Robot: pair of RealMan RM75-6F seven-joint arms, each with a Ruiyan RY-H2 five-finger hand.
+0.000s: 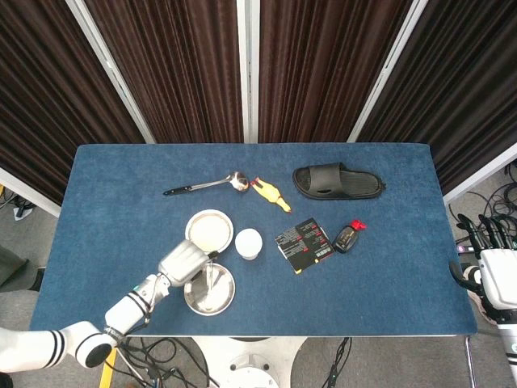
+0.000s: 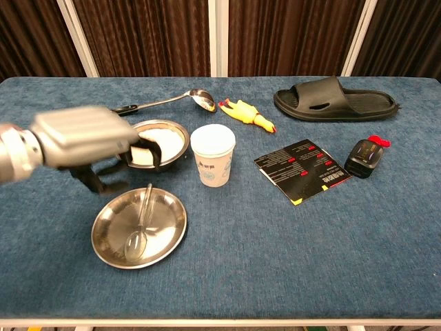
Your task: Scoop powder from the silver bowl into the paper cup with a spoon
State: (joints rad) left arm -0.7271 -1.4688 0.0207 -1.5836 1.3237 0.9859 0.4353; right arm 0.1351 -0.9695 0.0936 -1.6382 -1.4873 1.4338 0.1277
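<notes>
The paper cup (image 2: 213, 164) stands upright near the middle of the blue desk (image 2: 275, 248), and I take it as the landmark. Just left of the cup is the silver bowl (image 2: 160, 143) with white powder inside. In front-left of the cup lies a shallow steel plate (image 2: 140, 227), and the spoon (image 2: 140, 226) rests in it, free, with its bowl end toward the front edge. The left hand (image 2: 86, 138) hovers left of the cup, above the gap between bowl and plate; it is blurred, its fingers hang curled downward and hold nothing. It covers part of the bowl's left rim in the chest view. Behind the cup lie a long ladle (image 2: 165, 101) and a yellow rubber chicken (image 2: 247, 113). To the right of the cup are a black booklet (image 2: 302, 169), a small dark bottle with red cap (image 2: 365, 157), and further back a black slipper (image 2: 334, 99). The right hand (image 1: 493, 271) waits far right of the cup, off the desk edge, its fingers apart and empty.
</notes>
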